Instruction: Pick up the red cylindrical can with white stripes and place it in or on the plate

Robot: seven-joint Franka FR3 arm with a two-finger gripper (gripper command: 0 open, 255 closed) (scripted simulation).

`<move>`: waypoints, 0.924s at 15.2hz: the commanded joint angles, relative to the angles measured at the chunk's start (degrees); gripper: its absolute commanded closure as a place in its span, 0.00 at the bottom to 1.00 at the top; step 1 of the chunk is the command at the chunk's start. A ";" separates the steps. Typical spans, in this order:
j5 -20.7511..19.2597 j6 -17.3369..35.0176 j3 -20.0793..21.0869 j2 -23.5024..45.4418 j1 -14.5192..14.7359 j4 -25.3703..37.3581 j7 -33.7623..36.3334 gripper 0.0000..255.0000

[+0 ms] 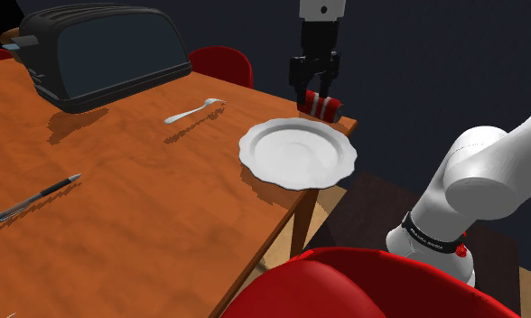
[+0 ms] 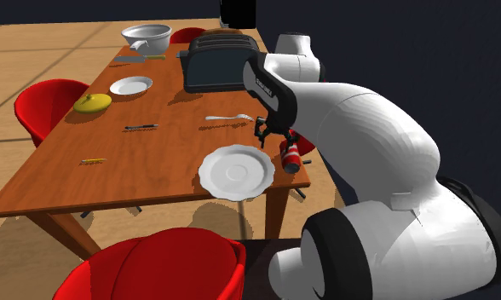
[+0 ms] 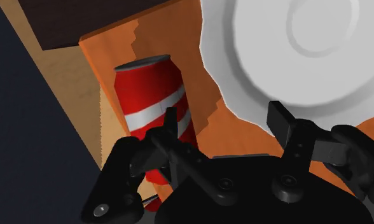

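Note:
The red can with white stripes point(image 1: 325, 107) lies on its side at the corner of the wooden table point(image 1: 119, 226), just beyond the white scalloped plate point(image 1: 298, 152). My black gripper point(image 1: 318, 88) hangs directly over it, open. In the wrist view the can point(image 3: 147, 95) sits beside and partly under one finger point(image 3: 172, 130), not between the two. The other finger point(image 3: 280, 122) stands over the plate's rim point(image 3: 243, 95), and the gap of the gripper point(image 3: 225, 124) is over bare table. The second exterior view has the can point(image 2: 291, 156) at the table's edge, right of the plate point(image 2: 236, 172).
A black toaster point(image 1: 101, 59), a fork point(image 1: 193, 111) and a pen point(image 1: 33, 201) lie on the table. Red chairs stand behind point(image 1: 220, 63) and in front point(image 1: 345, 285). Farther along are a bowl point(image 2: 146, 36), a small plate point(image 2: 131, 85) and a yellow dish point(image 2: 93, 103).

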 commanded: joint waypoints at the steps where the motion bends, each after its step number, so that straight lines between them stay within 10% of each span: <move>1: -2.42 2.59 -0.75 -1.41 -1.09 -1.99 -1.32 0.00; 14: -5.65 11.95 -1.76 -3.32 -2.69 -10.13 -3.18 0.00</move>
